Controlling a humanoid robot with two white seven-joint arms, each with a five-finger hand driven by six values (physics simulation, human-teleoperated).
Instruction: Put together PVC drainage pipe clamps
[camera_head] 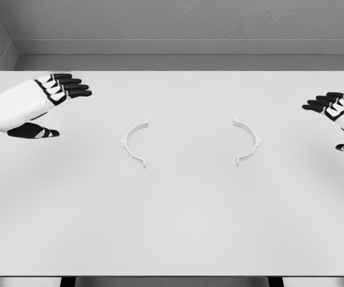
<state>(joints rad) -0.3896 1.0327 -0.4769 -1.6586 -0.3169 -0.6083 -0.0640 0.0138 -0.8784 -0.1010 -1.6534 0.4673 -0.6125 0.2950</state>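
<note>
Two clamp halves flat on worktop, well apart, open sides facing: left clamp half at 9 o'clock of centre, right clamp half at 3. Left robot hand at 10, right robot hand at 3; both with fingers apart, holding nothing.

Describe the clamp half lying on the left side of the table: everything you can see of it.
The left clamp half is a thin white half-ring, plastic-looking, with small flanged tabs at both ends. It lies flat on the white table, left of centre, its open side facing the matching right clamp half, clearly apart from it. Nothing touches it.
</note>
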